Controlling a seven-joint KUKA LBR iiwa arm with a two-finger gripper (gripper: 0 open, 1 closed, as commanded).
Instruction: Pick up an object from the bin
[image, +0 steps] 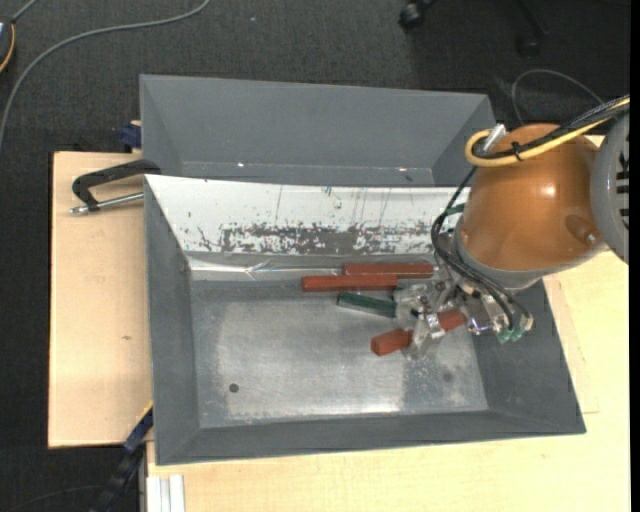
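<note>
Hanging low at the bin's three o'clock side, the pincer is right at a short red block, whether closed I cannot tell; lifting remains.

Bars lie along the bin's back wall, with a block just before them.
</note>
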